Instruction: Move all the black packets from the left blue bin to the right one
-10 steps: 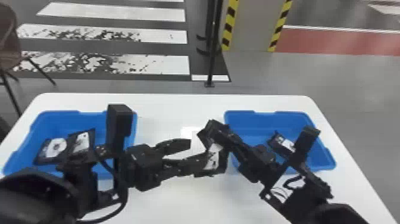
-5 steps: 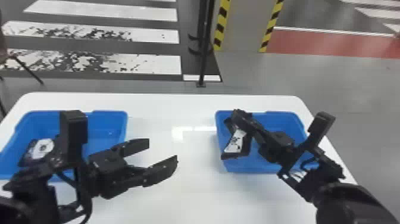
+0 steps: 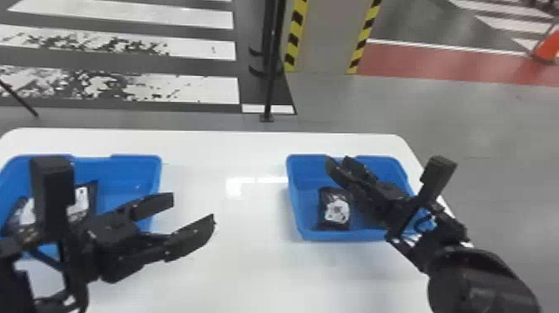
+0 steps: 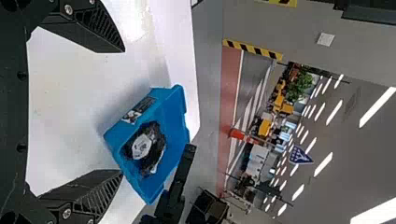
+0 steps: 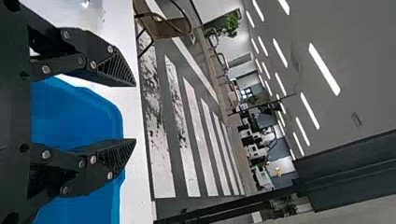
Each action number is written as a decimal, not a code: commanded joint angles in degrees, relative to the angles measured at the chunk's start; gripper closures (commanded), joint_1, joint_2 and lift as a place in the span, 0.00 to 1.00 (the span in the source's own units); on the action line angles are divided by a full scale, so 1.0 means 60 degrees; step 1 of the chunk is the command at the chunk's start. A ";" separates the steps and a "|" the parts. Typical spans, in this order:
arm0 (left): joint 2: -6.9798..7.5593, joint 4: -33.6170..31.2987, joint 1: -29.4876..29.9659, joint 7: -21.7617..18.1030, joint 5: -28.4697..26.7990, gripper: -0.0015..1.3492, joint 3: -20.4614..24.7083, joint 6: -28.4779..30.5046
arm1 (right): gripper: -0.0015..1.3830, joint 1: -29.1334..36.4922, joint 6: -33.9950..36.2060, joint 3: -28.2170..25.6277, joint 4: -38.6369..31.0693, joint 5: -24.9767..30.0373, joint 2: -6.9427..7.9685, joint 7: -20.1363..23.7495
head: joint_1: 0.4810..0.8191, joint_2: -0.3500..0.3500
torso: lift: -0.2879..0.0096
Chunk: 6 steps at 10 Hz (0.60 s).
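Black packet [image 3: 336, 210]'s in the right blue bin [image 3: 302, 208], your right gripper [image 5: 135, 112] spread and empty above, so that drop looks done. Left gripper [image 3: 191, 210] is open too; you'd next lower it onto packets [image 3: 83, 202] in the left bin [image 3: 124, 179].

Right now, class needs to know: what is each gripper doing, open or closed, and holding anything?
Left gripper: open, holding nothing, over the white table.
Right gripper: open, holding nothing, at the right blue bin.
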 commanded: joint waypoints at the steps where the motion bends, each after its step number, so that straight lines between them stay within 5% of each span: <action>1: -0.0054 -0.0186 0.0172 0.0012 -0.0174 0.09 0.0363 -0.0021 | 0.09 0.0624 -0.0415 -0.0138 -0.0698 0.0577 0.0121 -0.0004 | 0.63 0.23 | 0.50; 6: -0.0303 -0.0326 0.0359 0.0173 -0.1450 0.09 0.1982 0.0237 | 0.09 0.4280 -0.1939 -0.0290 -0.4237 0.1834 0.1175 -0.1088 | 0.63 0.34 | 0.50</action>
